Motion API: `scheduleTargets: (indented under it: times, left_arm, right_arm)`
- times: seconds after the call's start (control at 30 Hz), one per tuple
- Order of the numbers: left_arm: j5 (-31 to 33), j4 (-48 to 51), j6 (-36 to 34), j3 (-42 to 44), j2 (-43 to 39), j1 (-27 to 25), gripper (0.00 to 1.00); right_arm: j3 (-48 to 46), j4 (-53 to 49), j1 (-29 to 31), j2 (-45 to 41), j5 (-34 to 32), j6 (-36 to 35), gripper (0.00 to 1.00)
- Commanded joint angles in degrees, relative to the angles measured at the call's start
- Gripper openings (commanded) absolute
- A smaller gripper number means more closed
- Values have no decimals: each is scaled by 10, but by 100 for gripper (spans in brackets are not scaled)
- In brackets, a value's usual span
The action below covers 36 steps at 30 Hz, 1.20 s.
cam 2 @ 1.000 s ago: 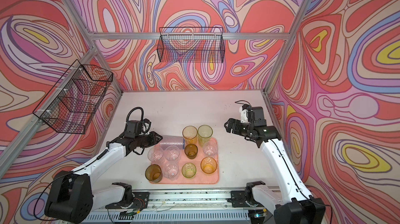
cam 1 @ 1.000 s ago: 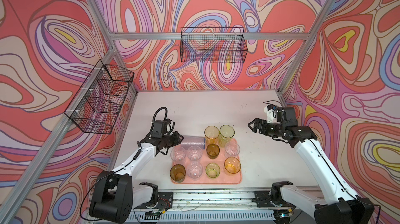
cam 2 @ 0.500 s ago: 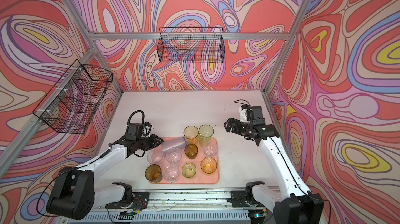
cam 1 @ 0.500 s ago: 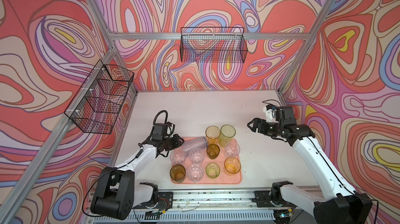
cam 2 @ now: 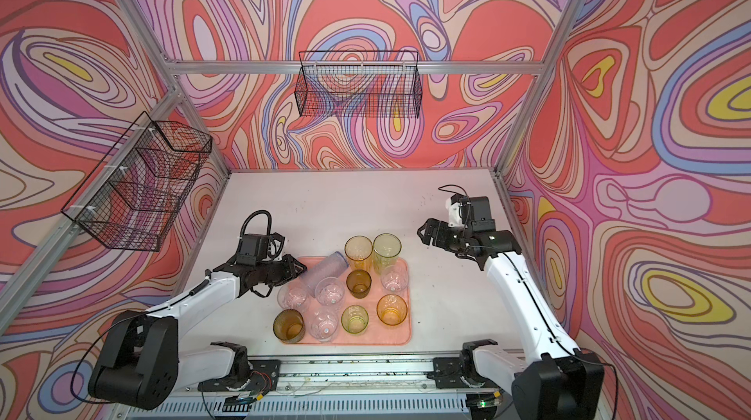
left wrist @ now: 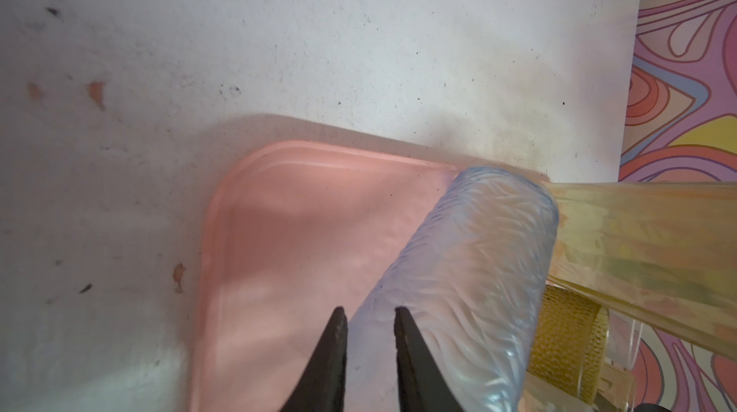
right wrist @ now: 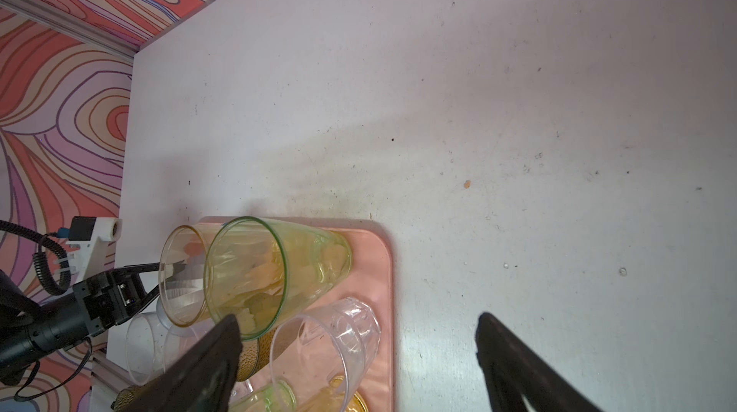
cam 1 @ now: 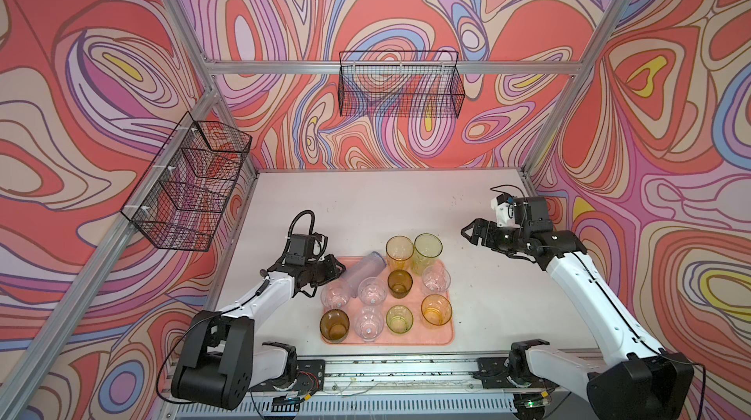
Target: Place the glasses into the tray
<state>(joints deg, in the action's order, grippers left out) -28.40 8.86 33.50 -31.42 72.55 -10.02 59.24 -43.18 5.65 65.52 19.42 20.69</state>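
Observation:
The salmon-pink tray [cam 1: 426,336] [cam 2: 392,336] lies at the front middle of the table. Several glasses stand on it: two tall yellow ones [cam 1: 400,253] at its far edge, with clear, brown, green and orange short ones [cam 1: 436,310] in front of them. My left gripper [cam 1: 339,271] [left wrist: 369,314] is part open at one end of the tall pale blue glass [cam 1: 363,271] [left wrist: 470,270]. The glass lies on its side on the tray's far-left part, the far end beside a yellow glass. My right gripper [cam 1: 467,233] [right wrist: 359,320] hovers open and holds nothing, off the tray's far-right corner.
A black wire basket [cam 1: 400,89] hangs on the back wall and another [cam 1: 191,182] on the left wall. Bare white table [cam 1: 365,202] stretches behind the tray and to its right. The patterned walls close in the table's left, back and right sides.
The pale blue glass lay straight across the tray a second ago. Its far end has swung back toward the yellow glasses as my left gripper shifted slightly nearer. The right arm has barely moved.

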Motion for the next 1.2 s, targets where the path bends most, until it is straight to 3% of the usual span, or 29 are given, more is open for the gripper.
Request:
scheduleTargets:
  times: [0.0, 0.13, 0.37, 0.47, 0.6, 0.7, 0.77, 0.83, 1.17]
  left_arm:
    - [22, 29, 7, -10, -25, 4, 25]
    - [62, 58, 10, -28, -67, 4, 31]
    - [108, 226, -8, -92, -124, 3, 57]
    - [122, 314, -30, -127, -152, 2, 73]
    - [129, 417, -86, -173, -181, 1, 85]
    - [94, 409, -82, -163, -202, 0, 89]
    - [119, 425, -73, -168, -190, -1, 89]
    - [97, 419, -78, -163, -174, -4, 87]
    - [135, 411, -72, -150, -139, -30, 62]
  right_arm:
    - [-7, 12, -3, 0, 8, 5, 94]
    - [-12, 23, -2, -1, 17, 10, 94]
    - [-17, 41, -2, -11, 33, 13, 94]
    - [-22, 51, -1, -18, 34, 11, 94]
    - [-26, 53, -1, -18, 39, 2, 94]
    - [-30, 53, -2, -22, 38, 0, 94]
    - [-36, 59, -2, -29, 39, 0, 94]
    - [-39, 58, -1, -34, 38, 0, 94]
    - [-40, 59, -2, -39, 30, -1, 94]
